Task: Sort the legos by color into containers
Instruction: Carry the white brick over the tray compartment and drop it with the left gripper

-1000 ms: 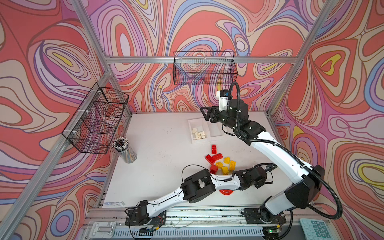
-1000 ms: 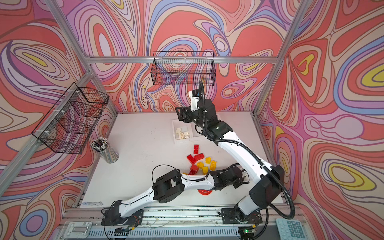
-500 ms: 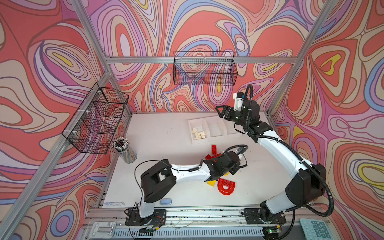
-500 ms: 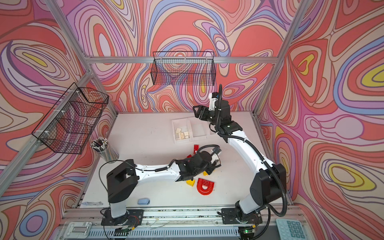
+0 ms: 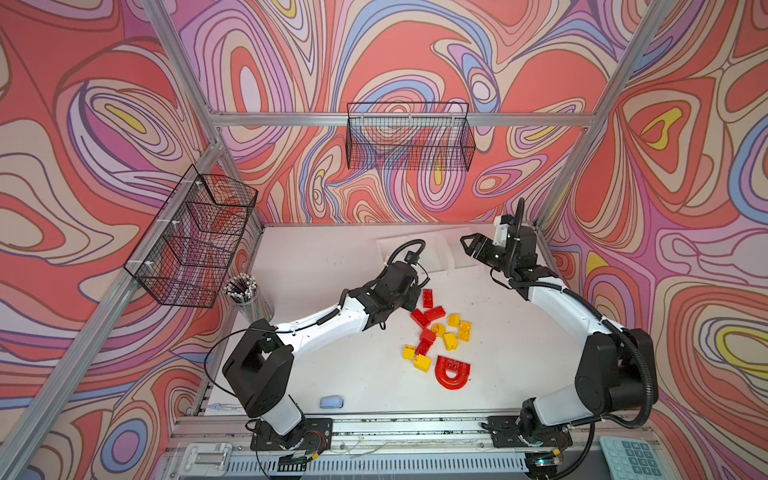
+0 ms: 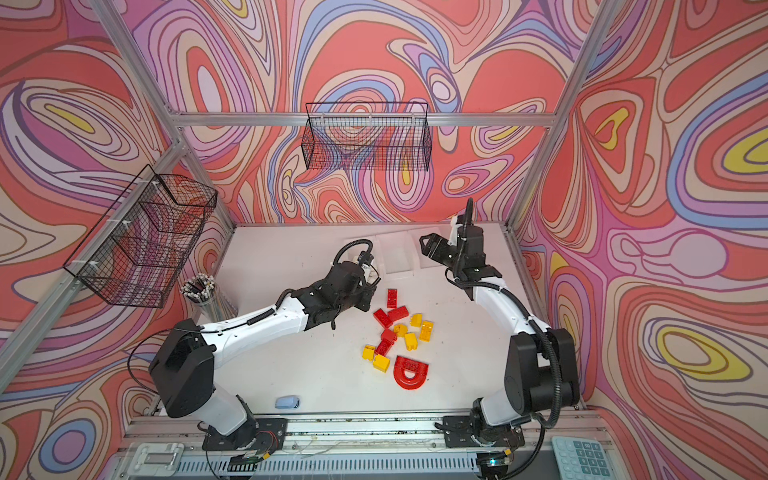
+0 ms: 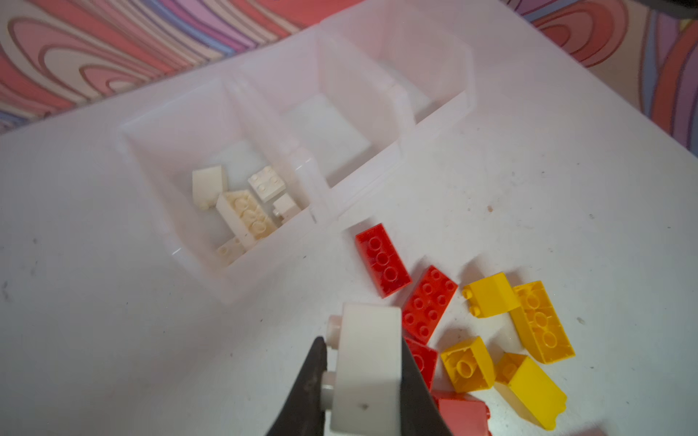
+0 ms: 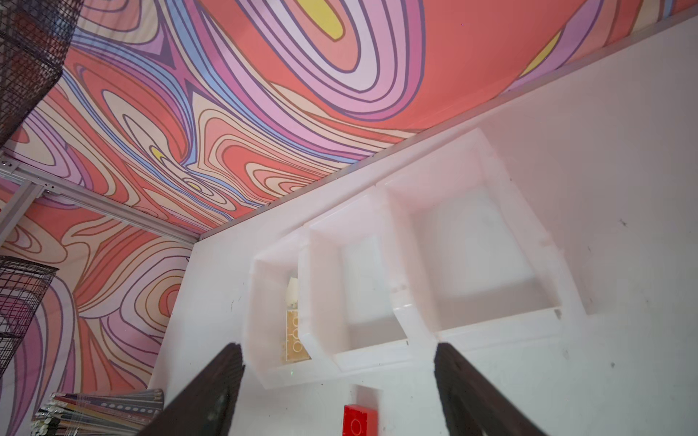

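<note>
Beside the legos (image 7: pixel 428 302), the left gripper (image 7: pixel 362 349) is raised, pinching a white brick (image 7: pixel 368 377). Right gripper (image 8: pixel 338 353) probably hovers by the containers (image 8: pixel 396 241), fingers spread.

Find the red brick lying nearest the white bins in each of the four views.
In a top view: the red brick caps the far end of the pile, nearest the bins.
In a top view: red brick at the pile's far end, before the bins.
Left wrist: between the bins and the held white brick.
Right wrist: at the frame edge, before the bins, framed by the open right gripper.
Shared landmark: the bins.
</note>
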Available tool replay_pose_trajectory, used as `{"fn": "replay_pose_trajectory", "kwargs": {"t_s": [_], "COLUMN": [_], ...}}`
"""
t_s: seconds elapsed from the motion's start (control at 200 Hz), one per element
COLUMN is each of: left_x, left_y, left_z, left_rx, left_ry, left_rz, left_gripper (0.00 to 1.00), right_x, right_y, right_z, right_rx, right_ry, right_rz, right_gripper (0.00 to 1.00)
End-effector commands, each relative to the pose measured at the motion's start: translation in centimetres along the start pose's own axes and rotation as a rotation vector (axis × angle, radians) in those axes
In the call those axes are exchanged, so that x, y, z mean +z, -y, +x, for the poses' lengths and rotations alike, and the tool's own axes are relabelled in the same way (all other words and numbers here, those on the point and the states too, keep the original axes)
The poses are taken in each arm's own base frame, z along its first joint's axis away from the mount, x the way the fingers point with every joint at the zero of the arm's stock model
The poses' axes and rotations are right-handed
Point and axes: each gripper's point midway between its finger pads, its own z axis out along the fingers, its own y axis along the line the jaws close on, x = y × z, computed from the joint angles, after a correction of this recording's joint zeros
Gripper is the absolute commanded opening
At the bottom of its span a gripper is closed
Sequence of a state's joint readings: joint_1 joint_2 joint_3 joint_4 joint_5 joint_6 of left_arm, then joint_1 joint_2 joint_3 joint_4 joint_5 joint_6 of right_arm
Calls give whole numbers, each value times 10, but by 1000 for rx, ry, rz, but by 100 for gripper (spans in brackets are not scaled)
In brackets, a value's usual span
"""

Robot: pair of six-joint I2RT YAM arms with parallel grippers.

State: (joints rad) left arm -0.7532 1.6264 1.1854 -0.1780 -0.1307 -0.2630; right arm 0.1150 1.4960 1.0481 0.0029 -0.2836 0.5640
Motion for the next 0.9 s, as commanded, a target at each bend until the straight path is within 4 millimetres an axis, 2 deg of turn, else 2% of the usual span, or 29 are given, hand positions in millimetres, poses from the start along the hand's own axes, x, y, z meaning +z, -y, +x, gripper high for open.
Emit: {"fn": "replay_pose_trajectory", "kwargs": {"t_s": [0.0, 0.14, 0.255, 0.355, 0.486, 0.581, 0.716, 0.811, 0.896], "left_x": [8, 30, 50, 64, 83, 91, 89, 81, 67], "left_y": [-24, -43, -60, -64, -71, -75, -78, -79, -80], "left_z": [5, -2, -10, -21, -23, -26, -33, -41, -50], "left_rx": [-106, -146, -204, -212, -231, -238, -231, -225, -228], "left_ry": [-146, -235, -282, -274, -328, -339, -315, -298, -280], "left_rz": [-14, -61, -101, -101, -117, -117, -123, -131, -136], "left_gripper": [20, 19, 17, 17, 19, 29, 48, 61, 66], "right_x": [-13, -23, -34, -42, -46, -48, -50, -48, -42], "right_y": [-1, 9, 10, 7, 8, 10, 12, 14, 15], "right_z": [1, 14, 24, 32, 47, 55, 63, 72, 85], "right_rx": [0, 14, 18, -12, -38, -45, -59, -76, -110], "right_ry": [54, 71, 76, 74, 45, 31, 14, -2, -36], "right_rz": [-9, 5, -5, -6, 0, 3, 10, 27, 52], "right_gripper": [84, 83, 83, 83, 83, 83, 83, 83, 83]}}
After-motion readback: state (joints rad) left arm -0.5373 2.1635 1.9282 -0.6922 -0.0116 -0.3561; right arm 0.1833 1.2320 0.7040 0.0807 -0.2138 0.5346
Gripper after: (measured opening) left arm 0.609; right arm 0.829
